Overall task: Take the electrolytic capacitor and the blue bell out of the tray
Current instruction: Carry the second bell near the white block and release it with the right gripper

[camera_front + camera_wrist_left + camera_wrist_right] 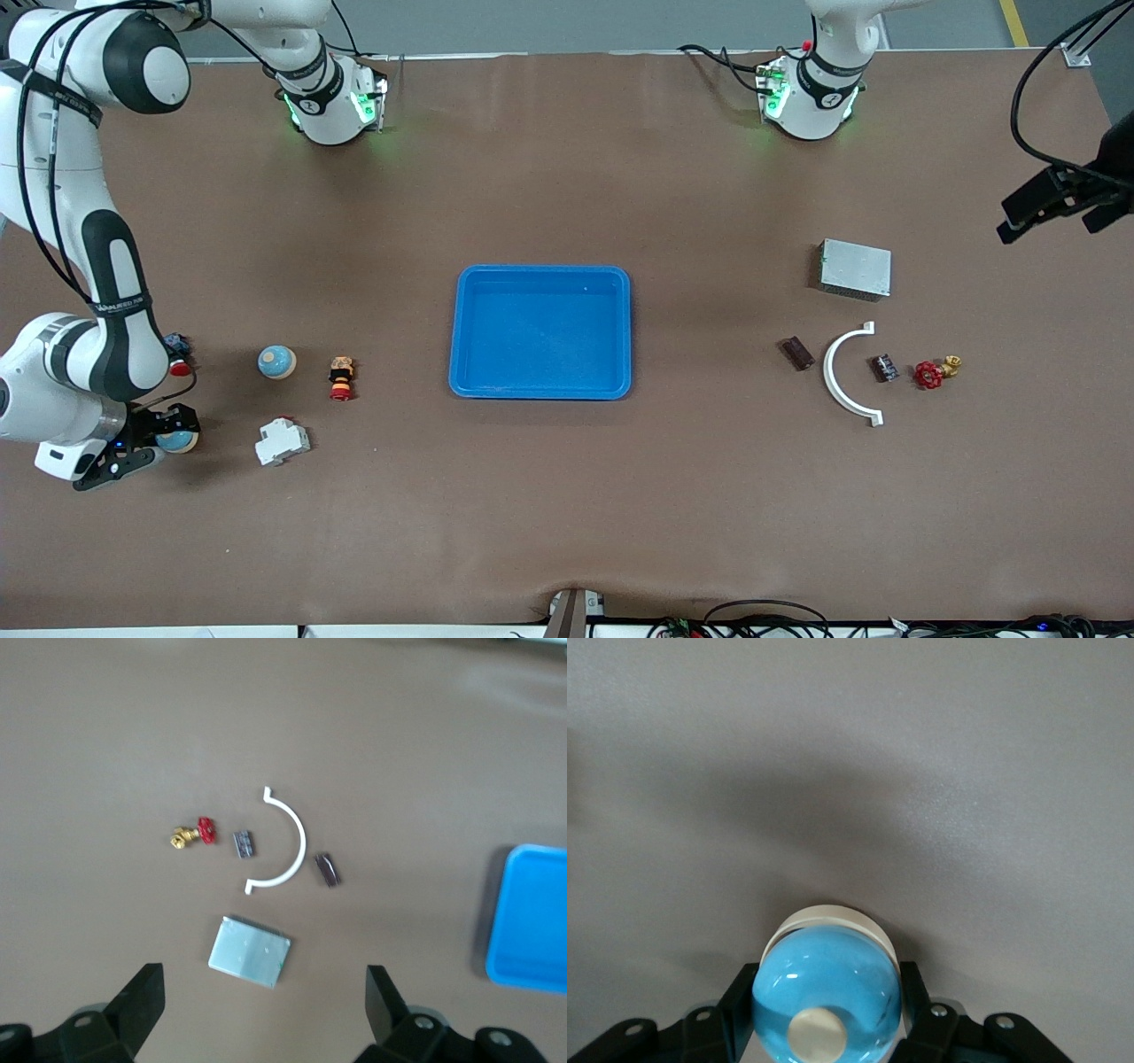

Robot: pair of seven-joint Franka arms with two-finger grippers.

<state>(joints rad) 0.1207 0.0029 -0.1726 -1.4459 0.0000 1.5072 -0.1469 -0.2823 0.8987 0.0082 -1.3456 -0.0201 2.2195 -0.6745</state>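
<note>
Down at the right arm's end of the counter (620,496), the right gripper (151,440) has its jaws clamped on a blue bell (827,992). The left gripper (266,1010) hangs with jaws wide over a silver box (251,950); the small dark capacitor (884,368) lies beside a white curved bracket (842,377).

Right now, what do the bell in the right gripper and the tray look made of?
The bell in the right gripper: glossy blue dome on a cream base, sharp highlights, likely glazed ceramic or painted metal. The tray: uniform bright blue with rounded moulded rim, probably plastic.
</note>
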